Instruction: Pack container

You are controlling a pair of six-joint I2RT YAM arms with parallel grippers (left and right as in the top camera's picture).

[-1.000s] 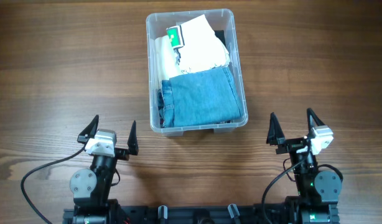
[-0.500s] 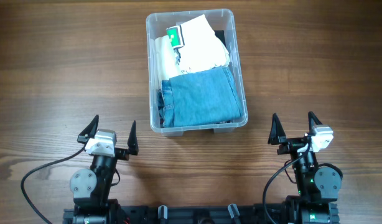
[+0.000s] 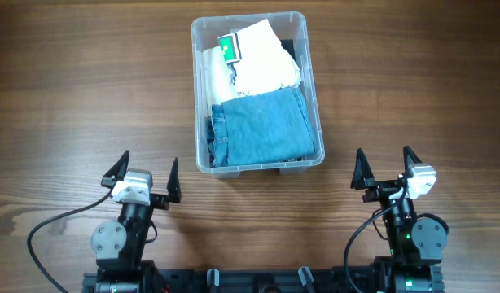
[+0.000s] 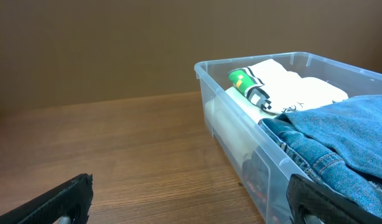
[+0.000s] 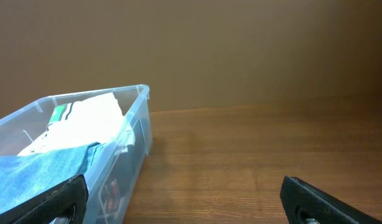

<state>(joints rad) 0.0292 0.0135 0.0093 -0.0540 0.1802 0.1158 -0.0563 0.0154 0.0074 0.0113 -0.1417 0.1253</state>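
The clear plastic container [image 3: 311,89] stands at the table's middle back. Folded blue denim [image 3: 262,126] fills its near half. White cloth [image 3: 258,61] with a green patch [image 3: 227,46] lies in its far half. My left gripper [image 3: 144,172] rests open near the front left, apart from the container, nothing between its fingers. My right gripper [image 3: 386,168] rests open near the front right, also empty. The left wrist view has the container [image 4: 206,81] at right with denim [image 4: 340,134] on top. In the right wrist view the container [image 5: 138,115] is at left.
Bare wooden table [image 3: 79,89] surrounds the container on all sides. A black cable [image 3: 46,228] loops by the left arm's base. A brown wall [image 4: 116,43] stands behind the table.
The right gripper has settled back slightly toward the front edge; everything else is still.
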